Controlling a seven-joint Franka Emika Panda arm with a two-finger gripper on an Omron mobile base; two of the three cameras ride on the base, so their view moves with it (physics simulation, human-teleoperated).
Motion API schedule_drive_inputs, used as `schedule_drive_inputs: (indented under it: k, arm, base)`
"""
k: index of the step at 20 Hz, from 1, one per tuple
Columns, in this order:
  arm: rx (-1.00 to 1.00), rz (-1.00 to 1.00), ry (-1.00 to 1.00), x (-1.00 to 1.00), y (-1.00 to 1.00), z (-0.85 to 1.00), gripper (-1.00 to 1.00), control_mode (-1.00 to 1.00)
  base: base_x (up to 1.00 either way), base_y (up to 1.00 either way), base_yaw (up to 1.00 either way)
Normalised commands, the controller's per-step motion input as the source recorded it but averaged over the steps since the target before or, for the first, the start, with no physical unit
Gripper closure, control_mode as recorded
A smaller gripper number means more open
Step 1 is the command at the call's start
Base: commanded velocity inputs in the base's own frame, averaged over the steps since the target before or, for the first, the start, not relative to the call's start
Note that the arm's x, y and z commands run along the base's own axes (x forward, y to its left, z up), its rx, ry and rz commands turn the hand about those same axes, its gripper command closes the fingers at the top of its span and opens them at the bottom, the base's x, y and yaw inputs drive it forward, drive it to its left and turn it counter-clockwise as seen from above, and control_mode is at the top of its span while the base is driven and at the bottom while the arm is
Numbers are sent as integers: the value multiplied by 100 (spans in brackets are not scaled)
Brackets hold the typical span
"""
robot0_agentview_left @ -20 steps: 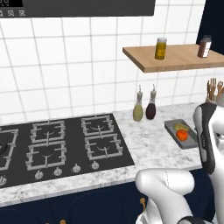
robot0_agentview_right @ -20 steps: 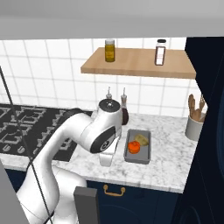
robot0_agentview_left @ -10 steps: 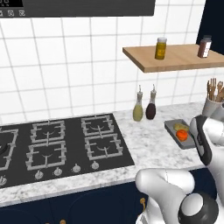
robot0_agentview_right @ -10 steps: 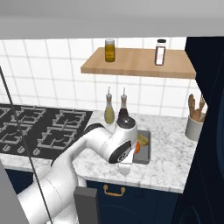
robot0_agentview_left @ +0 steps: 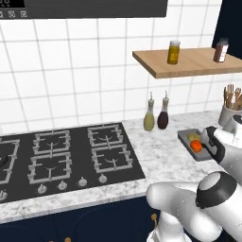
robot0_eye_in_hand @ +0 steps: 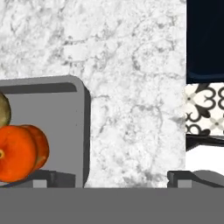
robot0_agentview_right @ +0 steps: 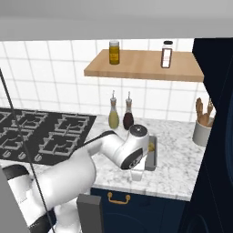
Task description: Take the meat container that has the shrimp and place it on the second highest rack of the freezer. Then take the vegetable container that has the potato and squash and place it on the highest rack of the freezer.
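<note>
The vegetable container (robot0_eye_in_hand: 52, 122) is a grey tray on the marble counter. It holds the orange-red squash (robot0_eye_in_hand: 17, 153) and the pale potato (robot0_eye_in_hand: 3, 109), which also show as the squash (robot0_agentview_left: 196, 146) and the potato (robot0_agentview_left: 192, 137). My gripper (robot0_eye_in_hand: 114, 178) hangs open above the tray's side wall, one fingertip (robot0_eye_in_hand: 48, 178) over the tray's inside and the other over bare counter. Nothing is between the fingers. In the right base view my arm covers most of the tray (robot0_agentview_right: 154, 152). The meat container with the shrimp and the freezer are out of view.
Two bottles (robot0_agentview_left: 149, 118) (robot0_agentview_left: 163, 115) stand at the wall left of the tray, a utensil holder (robot0_agentview_left: 230, 111) to its right. A wooden shelf (robot0_agentview_left: 189, 64) with jars hangs above. The cooktop (robot0_agentview_left: 71, 156) lies left. The counter's front edge (robot0_eye_in_hand: 185, 65) is close beside the gripper.
My arm has swung right and come down over the tray with the potato and squash. The jaws stayed open and the tray has not moved.
</note>
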Motion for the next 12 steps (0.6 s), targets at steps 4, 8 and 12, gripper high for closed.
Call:
schedule_drive_inputs:
  k: [4,8,12]
  arm:
    - [0,0,9,24,-4,-37,-100,-100]
    - [0,0,6,0,-20,-39,-100,-100]
    - [0,0,0,7,-3,-30,-100,-100]
  base:
    - [0,0,0]
    - [0,0,0]
    - [0,0,0]
